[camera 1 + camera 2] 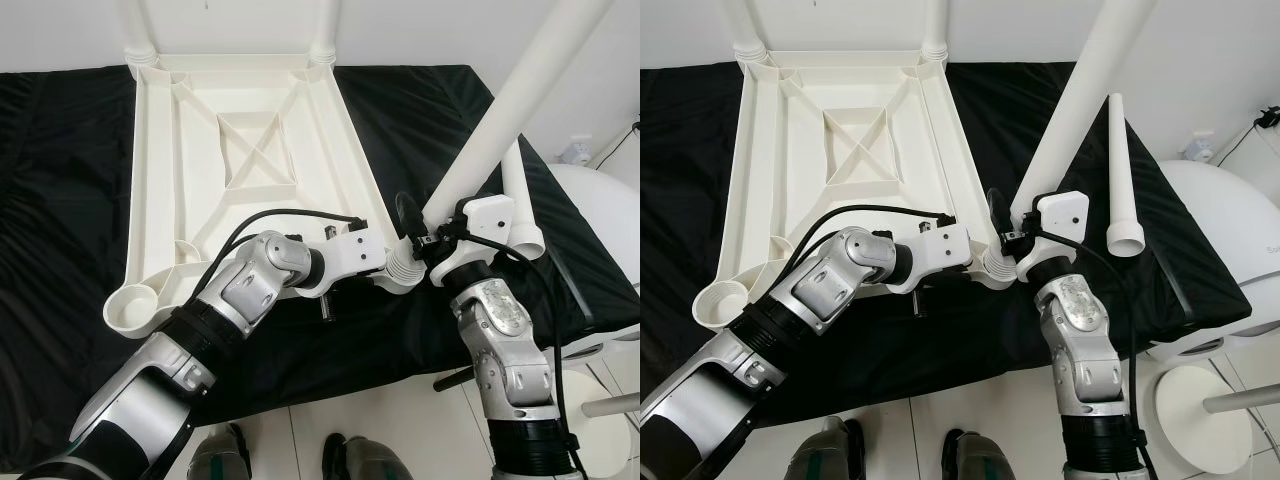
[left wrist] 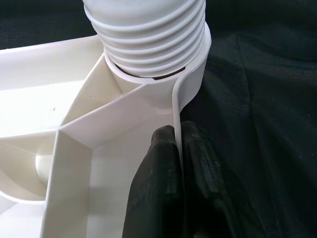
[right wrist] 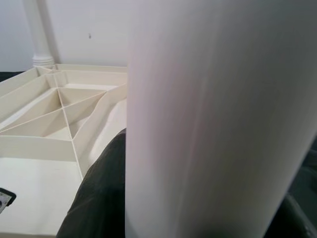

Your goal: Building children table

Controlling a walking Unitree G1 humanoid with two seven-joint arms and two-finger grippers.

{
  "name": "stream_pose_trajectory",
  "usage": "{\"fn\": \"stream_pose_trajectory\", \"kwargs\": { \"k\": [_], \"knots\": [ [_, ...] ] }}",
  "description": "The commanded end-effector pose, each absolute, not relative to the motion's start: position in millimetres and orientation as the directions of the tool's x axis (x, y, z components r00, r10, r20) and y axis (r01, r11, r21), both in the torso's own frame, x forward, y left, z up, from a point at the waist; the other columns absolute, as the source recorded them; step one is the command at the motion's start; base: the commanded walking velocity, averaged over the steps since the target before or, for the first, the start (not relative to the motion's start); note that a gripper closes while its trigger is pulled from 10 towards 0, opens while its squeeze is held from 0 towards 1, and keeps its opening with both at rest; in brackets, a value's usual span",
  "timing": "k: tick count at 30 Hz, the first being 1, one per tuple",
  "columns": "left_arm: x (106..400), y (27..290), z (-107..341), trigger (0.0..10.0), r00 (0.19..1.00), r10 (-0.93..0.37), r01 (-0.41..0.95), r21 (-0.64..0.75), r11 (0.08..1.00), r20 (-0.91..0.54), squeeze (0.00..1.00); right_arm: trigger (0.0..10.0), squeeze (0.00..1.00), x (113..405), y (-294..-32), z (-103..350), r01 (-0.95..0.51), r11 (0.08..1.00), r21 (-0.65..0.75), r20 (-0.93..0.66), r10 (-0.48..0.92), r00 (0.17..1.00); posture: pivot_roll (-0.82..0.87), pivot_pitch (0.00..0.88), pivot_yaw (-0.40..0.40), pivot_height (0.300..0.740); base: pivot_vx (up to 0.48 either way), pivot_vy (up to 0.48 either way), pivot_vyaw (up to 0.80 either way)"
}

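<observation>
The white plastic table top [image 1: 152, 200] lies upside down on a black cloth. My left gripper [image 2: 177, 133] is shut on the thin side rim [image 2: 190, 84] at the near right corner. My right gripper [image 1: 425, 233] is shut on a long white table leg [image 1: 500, 110], which tilts up and to the right. The leg's ribbed threaded end [image 1: 403, 268] sits at the near right corner socket [image 2: 148, 82]. Two legs [image 1: 140, 30] [image 1: 325, 25] stand in the far corners. The near left corner socket [image 1: 135, 305] holds nothing.
A loose white leg [image 1: 1120, 170] lies on the black cloth [image 1: 60, 180] to the right of the table top. A white rounded object [image 1: 1215, 230] stands beyond the cloth's right edge. My feet [image 1: 350, 460] show on the tiled floor below.
</observation>
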State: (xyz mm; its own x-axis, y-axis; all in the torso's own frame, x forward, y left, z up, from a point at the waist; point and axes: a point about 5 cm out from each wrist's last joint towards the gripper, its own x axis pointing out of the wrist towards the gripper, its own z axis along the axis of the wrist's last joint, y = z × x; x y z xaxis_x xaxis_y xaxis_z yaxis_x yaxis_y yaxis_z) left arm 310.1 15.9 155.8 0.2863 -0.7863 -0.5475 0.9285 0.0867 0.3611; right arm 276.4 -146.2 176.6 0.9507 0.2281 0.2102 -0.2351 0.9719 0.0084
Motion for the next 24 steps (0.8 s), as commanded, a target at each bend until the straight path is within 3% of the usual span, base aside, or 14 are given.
{"fn": "stream_pose_trajectory", "kwargs": {
  "k": [1,24],
  "knots": [
    [317.5,25.2,158.6,10.0,0.357,-0.751,0.905,0.404,0.131,-0.555,0.0,10.0,0.0,271.2,-150.4,132.8,-0.169,0.985,0.034,-0.011,0.169,0.986,0.0,0.152,-0.053,0.74,0.0,0.0,0.0],
    [318.4,27.2,160.0,10.0,0.359,-0.749,0.905,0.404,0.134,-0.557,0.0,10.0,0.0,258.6,-142.2,140.2,0.055,0.997,0.053,0.034,-0.057,0.998,0.0,0.161,-0.051,0.74,0.0,0.0,0.0]
  ]
}}
